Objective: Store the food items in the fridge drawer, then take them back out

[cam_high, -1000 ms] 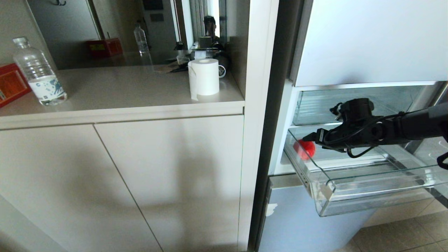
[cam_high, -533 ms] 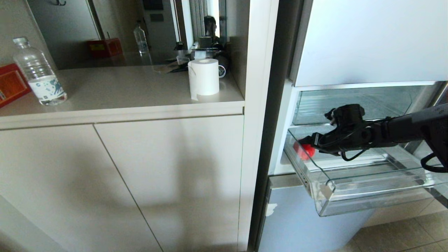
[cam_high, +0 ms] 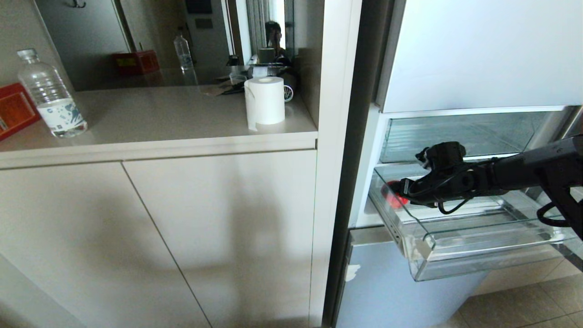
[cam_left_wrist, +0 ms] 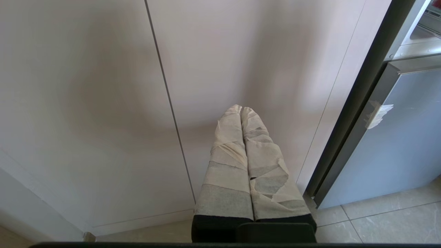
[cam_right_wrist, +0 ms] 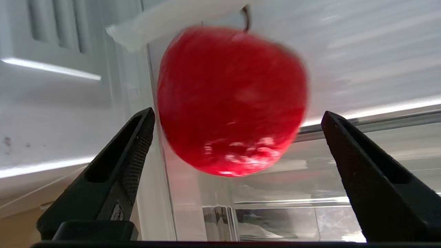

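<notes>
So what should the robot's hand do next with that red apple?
Probably ease forward a little, then close. The right gripper has its jaws wide open on either side of the round glossy red apple, not yet squeezing it, in the clear plastic fridge drawer. Closing should grip the apple so it can come out.

- Your worktop [cam_high: 150, 114] carries a clear water bottle [cam_high: 51, 95], a red box [cam_high: 13, 109] at its left edge and a white paper roll [cam_high: 265, 100].
- Your pulled-out fridge drawer [cam_high: 455, 255] holds one red apple [cam_high: 392, 197] on its ribbed floor, near the left wall.
</notes>
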